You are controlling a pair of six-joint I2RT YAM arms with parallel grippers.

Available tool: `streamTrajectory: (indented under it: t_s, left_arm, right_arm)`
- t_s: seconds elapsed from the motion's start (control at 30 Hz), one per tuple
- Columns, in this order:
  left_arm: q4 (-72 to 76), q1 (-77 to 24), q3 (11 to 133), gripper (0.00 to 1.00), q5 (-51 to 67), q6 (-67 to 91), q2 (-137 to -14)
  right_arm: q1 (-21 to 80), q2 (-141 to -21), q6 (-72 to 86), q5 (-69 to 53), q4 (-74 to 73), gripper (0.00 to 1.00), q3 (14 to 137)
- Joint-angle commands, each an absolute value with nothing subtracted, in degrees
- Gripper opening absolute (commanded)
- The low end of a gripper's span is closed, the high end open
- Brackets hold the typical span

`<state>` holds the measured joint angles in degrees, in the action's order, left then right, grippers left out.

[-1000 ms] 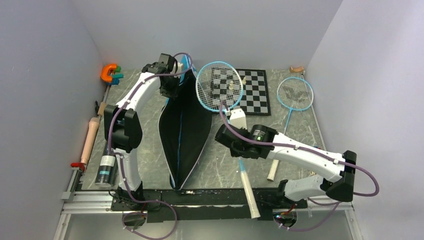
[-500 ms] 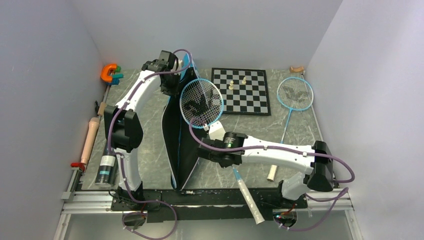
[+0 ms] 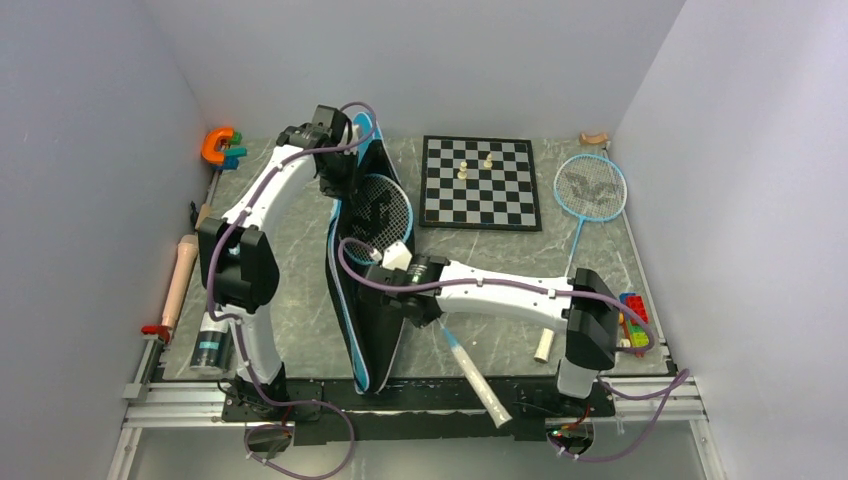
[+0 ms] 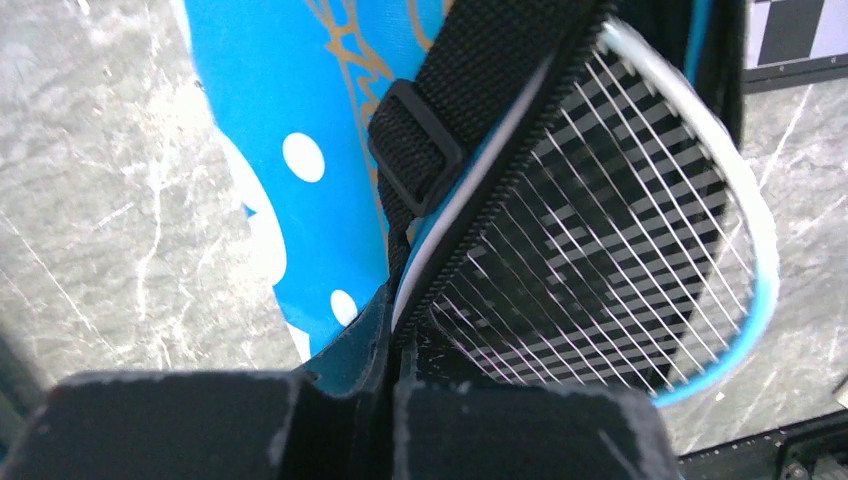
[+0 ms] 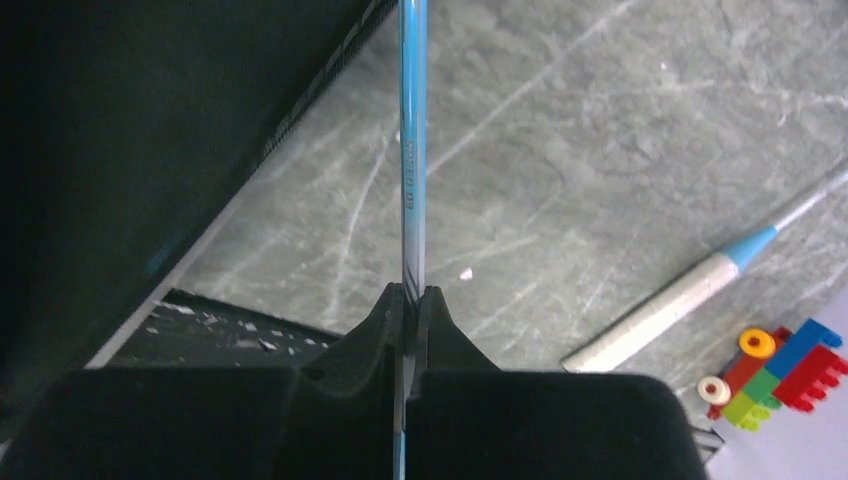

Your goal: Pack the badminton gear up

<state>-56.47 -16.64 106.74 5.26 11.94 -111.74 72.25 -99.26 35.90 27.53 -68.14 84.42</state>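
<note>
Two light-blue rackets are in view. The nearer racket [image 3: 455, 350] slants from its white handle at the counter's near edge away to the left. The right fingers [image 5: 412, 298] are clamped tight on its thin blue shaft. Its strung head lies inside the mouth of the one bag [image 3: 365, 320], which stands on edge, black inside and blue with white dots outside. Near the right wall sits one small cluster of coloured toy bricks [image 5: 775, 375], just beside the second racket's white handle. At the bag's far end the left fingers [image 4: 392, 365] are pinched closed on its zipped rim beside a black strap. Farther off lies one chessboard [image 3: 480, 182] carrying two pale pieces [image 3: 462, 172]. The second racket [image 3: 590, 188] rests flat to the right of the board, and one orange clamp tool [image 3: 218, 145] sits far left. The counter [image 3: 300, 300] is grey-green marble, enclosed by pale plain walls [image 3: 450, 60].
</note>
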Motion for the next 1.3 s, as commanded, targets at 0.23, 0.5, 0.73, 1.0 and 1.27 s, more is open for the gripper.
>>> streamTrajectory:
  t_s: [0.23,0.5,0.73,1.0,1.27]
  left_arm:
    - [-55.1,-17.0,99.7,0.0,10.9,15.4,-105.4]
    - [-55.5,-17.1,101.1,0.0,12.7,14.2,-108.0]
    - [-56.2,-17.0,102.9,0.0,16.8,13.0,-108.4]
    - [-55.9,-17.1,101.8,0.0,23.4,11.6,-106.0]
    - [-56.4,-17.1,101.7,0.0,27.8,9.7,-105.2]
  right_arm:
    - [63.1,-103.4,26.8,25.1,-48.6,0.0,92.8]
    - [61.5,-105.2,23.8,22.2,-35.7,0.0,91.4]
    - [59.1,-103.1,23.6,20.7,-20.2,0.0,84.8]
    - [57.1,-103.4,25.4,20.9,-5.2,0.0,79.3]
    - [56.6,-105.1,29.1,16.0,-2.1,0.0,82.6]
